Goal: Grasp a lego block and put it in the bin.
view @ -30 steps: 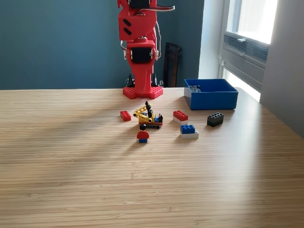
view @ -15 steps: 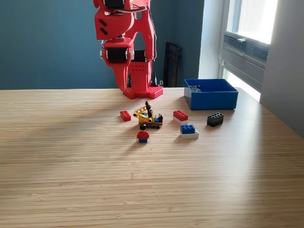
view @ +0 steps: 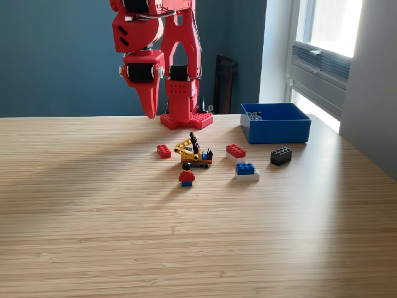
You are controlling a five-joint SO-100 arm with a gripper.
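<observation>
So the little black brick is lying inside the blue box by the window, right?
Not quite. The exterior view shows the black brick lying on the table, just in front of the blue box, not inside it. The box does stand by the window.

I log: arm [view: 158,37] red; bin [view: 276,122] bright blue; table [view: 186,236] pale wood grain; bricks red [view: 164,151], black [view: 281,155], blue-on-white [view: 247,171]; wall [view: 56,56] teal.

We see the red gripper [view: 149,110] pointing down above the table [view: 93,236], while lego bricks [view: 239,151] lie near the blue bin [view: 276,127].
</observation>
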